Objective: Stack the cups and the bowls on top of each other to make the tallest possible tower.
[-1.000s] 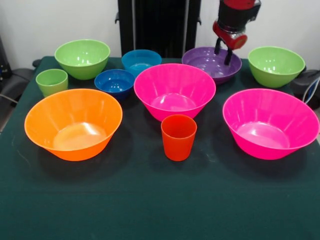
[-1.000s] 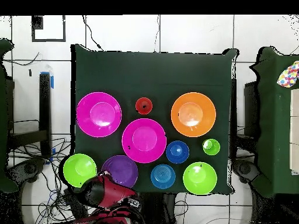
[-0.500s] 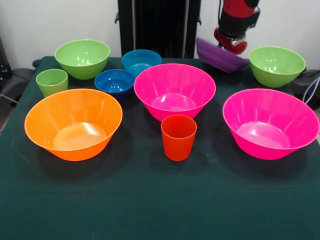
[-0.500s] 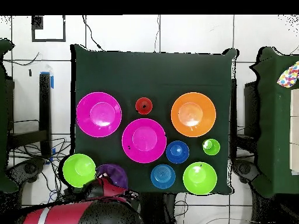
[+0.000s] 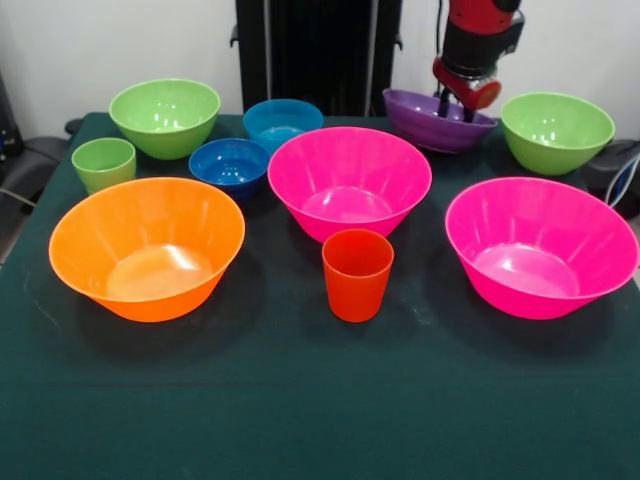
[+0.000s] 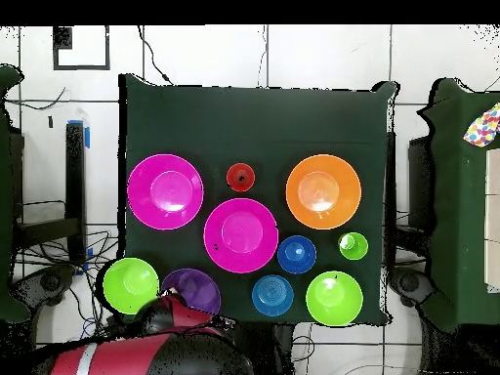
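Nothing is stacked yet, folks: in the front view every piece sits on its own on the dark green table cloth (image 5: 320, 420). Take the glossy pink plastic bowl in the middle (image 5: 349, 182) as our landmark. Left of it and nearer the camera sits the large orange plastic bowl (image 5: 146, 246); right of it, the second big pink bowl (image 5: 541, 245); just in front, the orange-red plastic tumbler (image 5: 357, 274). Behind it to the left are the small dark blue bowl (image 5: 230, 163), the light blue bowl (image 5: 282, 122), a green bowl (image 5: 165, 116) and the light green tumbler (image 5: 104, 163). Behind it to the right, the red and black gripper (image 5: 458, 102) has its jaws wide open down in the purple plastic bowl (image 5: 432, 122), which looks tilted and lifted at one side, with the other green bowl (image 5: 556, 131) beside it. From overhead, the same story: the purple bowl (image 6: 193, 289) sits below and left of the central pink bowl (image 6: 240, 234), half under the red arm (image 6: 161, 337), the gripper itself hidden there. The orange bowl (image 6: 323, 191), the likely base, is bare. I'd call this the first pick; the whole tower remains to be built.
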`<control>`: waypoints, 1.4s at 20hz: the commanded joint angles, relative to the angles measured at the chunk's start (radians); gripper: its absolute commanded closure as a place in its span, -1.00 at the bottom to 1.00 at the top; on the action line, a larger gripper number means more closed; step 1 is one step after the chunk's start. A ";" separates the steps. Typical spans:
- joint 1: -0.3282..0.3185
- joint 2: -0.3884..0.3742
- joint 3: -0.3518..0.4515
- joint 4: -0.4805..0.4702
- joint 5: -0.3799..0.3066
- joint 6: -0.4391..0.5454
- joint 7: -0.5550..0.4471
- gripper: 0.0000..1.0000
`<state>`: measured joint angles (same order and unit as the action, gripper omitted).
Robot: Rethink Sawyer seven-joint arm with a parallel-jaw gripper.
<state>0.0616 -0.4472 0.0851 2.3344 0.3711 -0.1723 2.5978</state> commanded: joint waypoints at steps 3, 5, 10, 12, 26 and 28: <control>-0.055 -0.008 0.109 -0.045 -0.056 -0.004 0.127 -1.00; -0.067 -0.020 0.105 -0.039 -0.069 0.011 0.115 -1.00; -0.094 -0.106 0.081 -0.005 -0.099 0.106 0.071 -1.00; -0.102 -0.171 0.062 0.014 -0.109 0.179 0.046 -1.00; -0.110 -0.308 0.010 -0.032 -0.173 0.402 0.031 -1.00; -0.113 -0.278 0.021 -0.049 -0.173 0.367 0.036 -1.00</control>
<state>-0.0542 -0.7539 0.0599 2.3378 0.2321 0.1695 2.5978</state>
